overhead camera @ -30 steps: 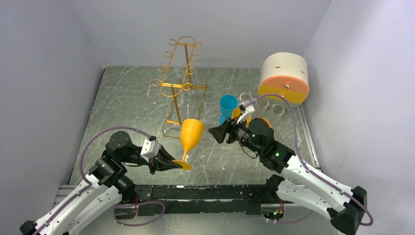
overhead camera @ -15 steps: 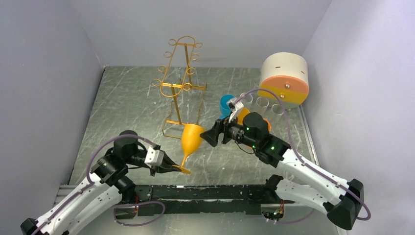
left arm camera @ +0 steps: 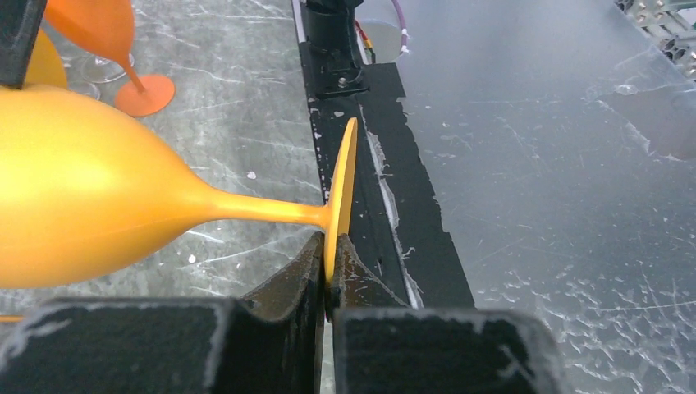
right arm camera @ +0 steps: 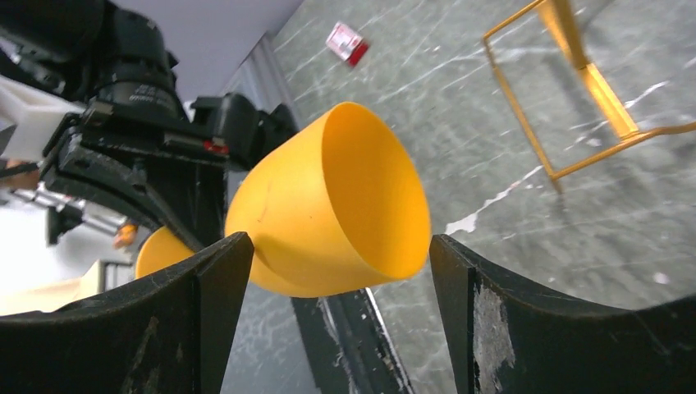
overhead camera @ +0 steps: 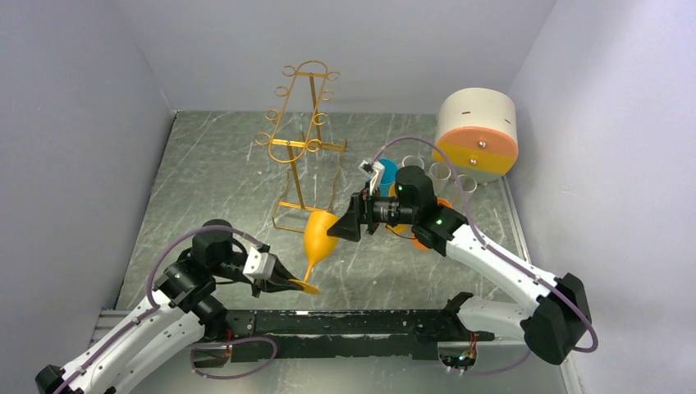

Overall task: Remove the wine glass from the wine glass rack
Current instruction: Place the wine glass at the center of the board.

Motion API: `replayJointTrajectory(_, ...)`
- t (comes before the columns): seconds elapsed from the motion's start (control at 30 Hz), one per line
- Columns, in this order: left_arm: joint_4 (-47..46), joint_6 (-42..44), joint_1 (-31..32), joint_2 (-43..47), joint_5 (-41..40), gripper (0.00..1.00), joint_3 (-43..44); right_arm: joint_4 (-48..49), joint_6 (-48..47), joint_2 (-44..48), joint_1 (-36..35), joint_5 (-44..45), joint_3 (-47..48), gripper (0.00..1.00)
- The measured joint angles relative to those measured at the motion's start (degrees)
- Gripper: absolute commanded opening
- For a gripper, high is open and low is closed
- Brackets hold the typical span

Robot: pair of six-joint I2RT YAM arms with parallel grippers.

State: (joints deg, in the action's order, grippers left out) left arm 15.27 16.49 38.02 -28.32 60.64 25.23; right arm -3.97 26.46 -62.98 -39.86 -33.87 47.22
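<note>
The orange-yellow wine glass [overhead camera: 318,236] is tilted above the table, off the gold wire wine glass rack [overhead camera: 301,141] that stands behind it. My left gripper [overhead camera: 287,284] is shut on the rim of the glass's round foot [left arm camera: 341,187], pinched between both fingertips [left arm camera: 316,254]. My right gripper [overhead camera: 345,226] is open at the bowl. In the right wrist view the bowl [right arm camera: 328,205] sits between the wide fingers [right arm camera: 460,271], close to both of them. The rack's base [right arm camera: 574,98] lies behind.
A white and orange cylinder [overhead camera: 476,131] stands at the back right. A blue cup [overhead camera: 386,171] and clear glasses [overhead camera: 443,172] lie behind the right arm. Another orange wine glass [left arm camera: 103,37] stands on the table. A black strip [overhead camera: 345,322] runs along the near edge.
The right arm has swung left until its fingers flank the glass's bowl, and its jaws have widened. The left gripper has lowered the glass slightly, still holding the foot.
</note>
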Motion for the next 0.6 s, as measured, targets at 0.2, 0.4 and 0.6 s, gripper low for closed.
replayJointTrajectory(0.2,0.11,0.04,0.02,-0.2,0.92,0.07,-0.35,2.21,0.24,-2.01,0.04,-8.46,0.02,0.78)
replayJointTrajectory(0.4,0.57,0.61,0.04,-0.33,2.14,0.07,-0.35,5.03,0.35,-4.24,1.27,-16.48,0.11,0.64)
replayJointTrajectory(0.6,0.92,1.2,0.09,-1.14,2.86,0.07,-0.35,10.03,2.93,-5.46,1.57,-22.77,0.09,0.51)
